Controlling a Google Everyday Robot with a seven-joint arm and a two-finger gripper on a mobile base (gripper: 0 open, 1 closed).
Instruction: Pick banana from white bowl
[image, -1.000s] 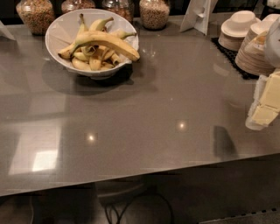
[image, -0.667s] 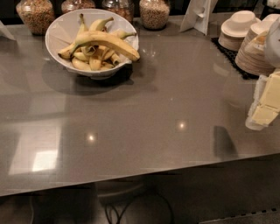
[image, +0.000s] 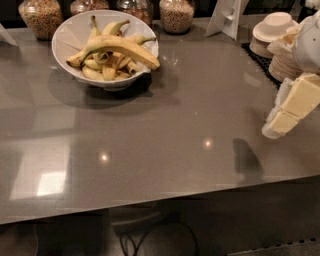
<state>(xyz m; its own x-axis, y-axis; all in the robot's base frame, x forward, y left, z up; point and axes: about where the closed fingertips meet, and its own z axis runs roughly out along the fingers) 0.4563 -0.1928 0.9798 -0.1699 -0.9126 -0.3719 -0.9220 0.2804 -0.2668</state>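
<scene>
A large yellow banana (image: 117, 47) lies across the top of a pile of short stubby bananas in the white bowl (image: 67, 35) at the back left of the grey counter. Its right end reaches over the bowl's right rim. My gripper (image: 285, 112) hangs at the right edge of the view, above the counter's right side and far from the bowl. It holds nothing that I can see.
Glass jars of cereal (image: 41, 16) stand behind the bowl. A white sign holder (image: 227, 17) stands at the back. Stacks of small white bowls and plates (image: 275, 35) sit at the back right, behind the gripper. The counter's front edge (image: 160, 200) runs below.
</scene>
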